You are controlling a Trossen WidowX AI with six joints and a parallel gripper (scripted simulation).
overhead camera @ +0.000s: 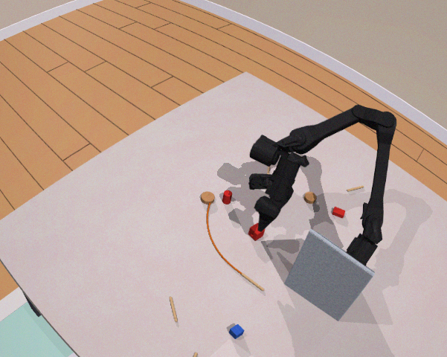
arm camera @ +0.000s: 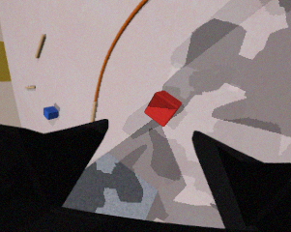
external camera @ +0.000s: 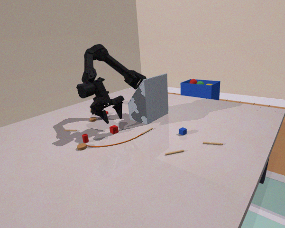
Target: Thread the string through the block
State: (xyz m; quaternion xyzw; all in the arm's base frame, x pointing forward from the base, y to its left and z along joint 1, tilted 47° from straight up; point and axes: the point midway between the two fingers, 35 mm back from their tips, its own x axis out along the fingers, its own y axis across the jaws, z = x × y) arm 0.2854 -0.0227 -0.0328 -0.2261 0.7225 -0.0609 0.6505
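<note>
Seen from the exterior view, we have the claw (overhead camera: 262, 224) (external camera: 114, 120) (arm camera: 150, 129) spread wide, gripping nothing, above the far side of the block (overhead camera: 256, 232) (external camera: 114, 129) (arm camera: 162, 108). Our stick (overhead camera: 252, 281) (external camera: 147, 130) (arm camera: 93, 111) lies on the table (overhead camera: 119, 215) (external camera: 88, 186) (arm camera: 63, 19), right of the block. From it, the string (overhead camera: 207, 221) (external camera: 113, 145) (arm camera: 105, 60) curves around the block's near side to the button (overhead camera: 207, 197) (external camera: 81, 146) at left, beside the red cylinder (overhead camera: 227, 197) (external camera: 85, 137). We see the blue cube (overhead camera: 236, 331) (external camera: 182, 131) (arm camera: 50, 112) farther right.

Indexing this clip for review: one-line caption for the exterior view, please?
Open jaws above the red block; the string's stick lies unthreaded.
</note>
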